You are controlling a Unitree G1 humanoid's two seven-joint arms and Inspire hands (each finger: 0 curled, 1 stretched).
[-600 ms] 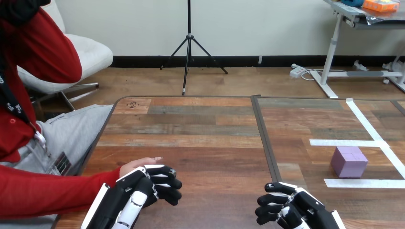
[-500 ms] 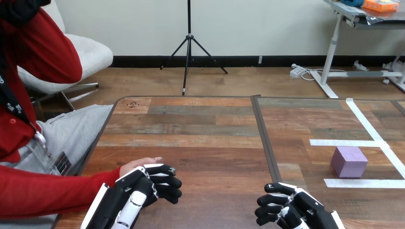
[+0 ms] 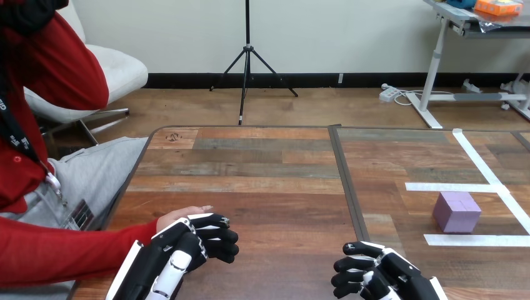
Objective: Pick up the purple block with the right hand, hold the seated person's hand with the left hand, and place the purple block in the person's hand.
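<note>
Purple block (image 3: 457, 211): one; two robot hands (image 3: 185, 249) (image 3: 377, 276); one person's hand (image 3: 176, 218).

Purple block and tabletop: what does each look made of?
The purple block looks matte and evenly lavender, with faint seam lines on top; it could be foam, plastic or painted wood, and the view does not settle which. The tabletop shows planks of mixed brown tones with grain and a slight sheen: wood or wood-look laminate.

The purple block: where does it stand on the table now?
In the head view, the purple block stands on the table's right side, between two white tape strips, beyond and to the right of the right hand, apart from it.
</note>
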